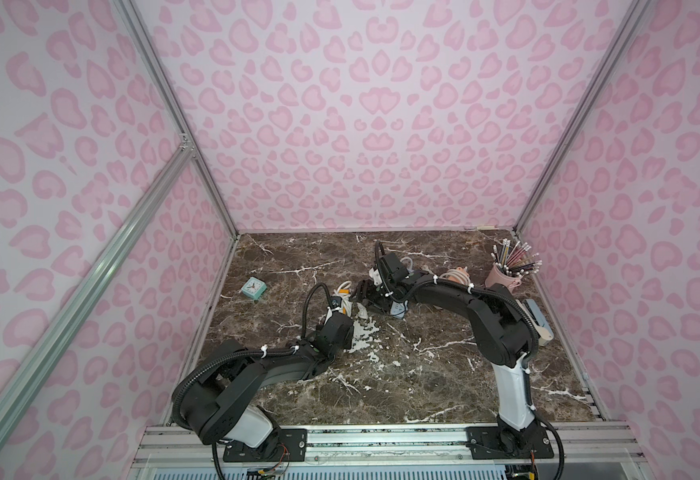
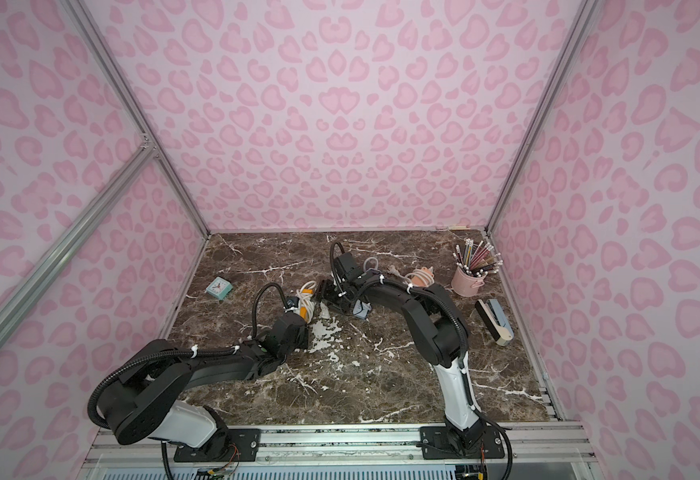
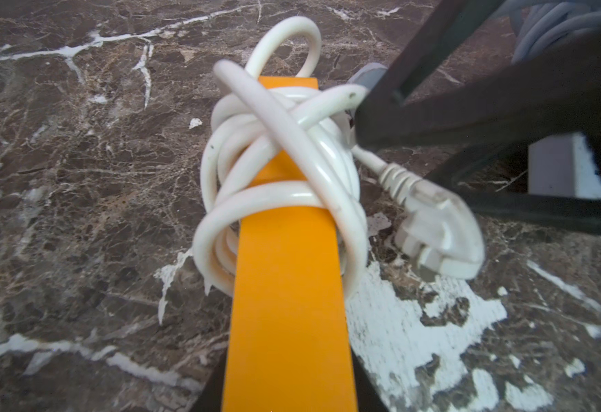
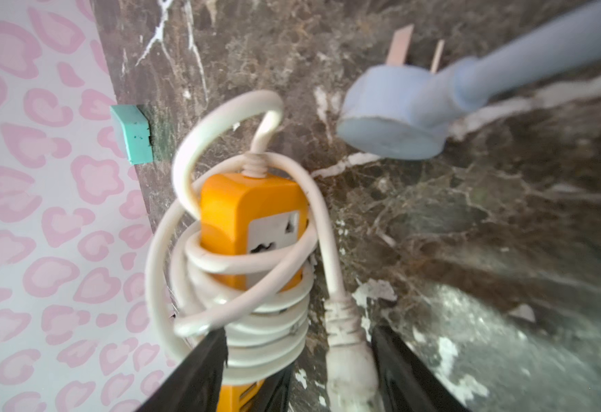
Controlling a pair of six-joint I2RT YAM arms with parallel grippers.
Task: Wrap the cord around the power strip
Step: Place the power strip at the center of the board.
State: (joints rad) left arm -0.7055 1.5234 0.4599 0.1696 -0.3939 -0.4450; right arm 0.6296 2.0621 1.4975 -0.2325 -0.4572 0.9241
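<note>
Near the left edge of the worktop (image 1: 423, 374) lies a teal clock (image 1: 253, 287). A little left of the worktop's middle, the left gripper (image 3: 288, 399) has its jaws clenched on one end of the orange power strip (image 3: 284, 285), whose other half is bound in loose, crossing loops of thick white cord (image 3: 281, 142). The cord's white plug (image 3: 438, 235) sits just beside the strip, between the released, wide-apart jaws of the right gripper (image 4: 297, 339); farther right are a grey-blue plug (image 4: 392, 121) and a pink cup of pencils (image 1: 502, 280) near the far right corner.
</note>
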